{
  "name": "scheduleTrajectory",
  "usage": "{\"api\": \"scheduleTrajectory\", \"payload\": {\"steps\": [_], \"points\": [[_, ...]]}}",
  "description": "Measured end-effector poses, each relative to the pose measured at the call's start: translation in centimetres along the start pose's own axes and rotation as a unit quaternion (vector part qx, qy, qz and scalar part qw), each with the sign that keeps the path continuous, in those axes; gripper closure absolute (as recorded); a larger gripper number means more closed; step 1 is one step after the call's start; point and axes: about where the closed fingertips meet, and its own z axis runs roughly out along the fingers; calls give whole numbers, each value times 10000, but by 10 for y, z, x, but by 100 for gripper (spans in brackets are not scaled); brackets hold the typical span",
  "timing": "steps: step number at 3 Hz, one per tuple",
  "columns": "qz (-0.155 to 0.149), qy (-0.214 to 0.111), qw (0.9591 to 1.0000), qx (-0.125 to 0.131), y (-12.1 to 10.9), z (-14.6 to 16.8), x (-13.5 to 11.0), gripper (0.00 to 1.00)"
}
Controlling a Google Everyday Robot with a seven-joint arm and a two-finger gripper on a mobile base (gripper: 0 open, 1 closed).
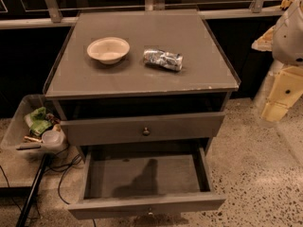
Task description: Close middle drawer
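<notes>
The middle drawer (147,205) of the grey cabinet is pulled far out toward me. Its inside (142,174) is bare, and its small round knob (150,212) sits on the narrow front at the bottom edge of the view. The taller-fronted top drawer (142,129) above it stands slightly out, with its own knob (146,131). My gripper (275,111) hangs at the far right, beside the cabinet's right side, well above the height of the top drawer and well apart from both drawers.
A white bowl (108,49) and a crushed silver can (163,59) lie on the cabinet top (142,79). A clear bin (28,126) with litter stands at the left, with cables (61,174) on the floor. Speckled floor lies at the right.
</notes>
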Motion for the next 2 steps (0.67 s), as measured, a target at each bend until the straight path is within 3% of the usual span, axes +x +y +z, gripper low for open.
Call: {"api": "scheduleTrajectory", "payload": {"steps": [2], "points": [[-56, -200, 9998, -46, 12, 9, -1, 0]]}}
